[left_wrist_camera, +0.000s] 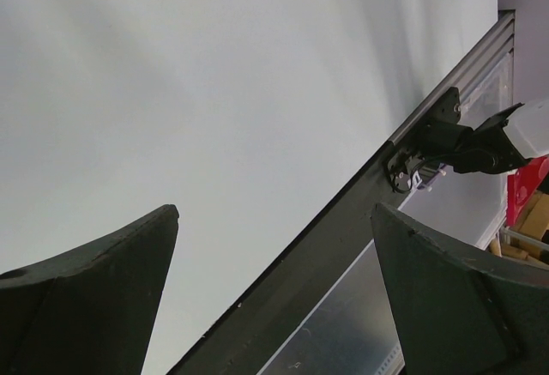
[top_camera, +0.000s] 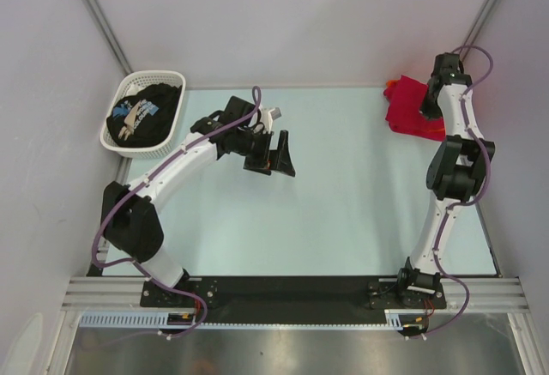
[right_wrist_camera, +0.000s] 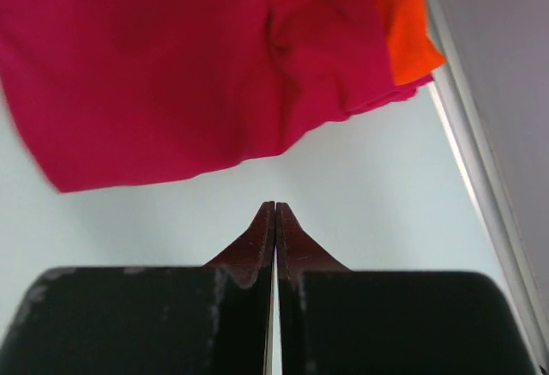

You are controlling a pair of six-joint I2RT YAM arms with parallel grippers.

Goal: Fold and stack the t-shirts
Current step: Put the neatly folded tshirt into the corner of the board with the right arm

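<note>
Counting three t-shirts, crimson tee [top_camera: 407, 111] bunched over orange tee [right_wrist_camera: 403, 23] at far right corner of bench [top_camera: 343, 203], black tee [top_camera: 154, 109] in one white basket [top_camera: 154, 75] far left, left fingers [top_camera: 283, 156] spread wide, empty, right fingers [right_wrist_camera: 257, 238] pressed together, empty, beside crimson tee

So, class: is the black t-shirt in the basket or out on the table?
In: the black t-shirt lies crumpled inside the white basket.

Your left arm [top_camera: 184, 165] arched from the table's [top_camera: 343, 212] near-left corner toward its middle, the left gripper [top_camera: 270, 159] hanging with jaws spread wide. Your right arm [top_camera: 446, 212] rose along the right edge to the far-right corner, the right gripper [right_wrist_camera: 274, 205] pinched fully closed.
</note>
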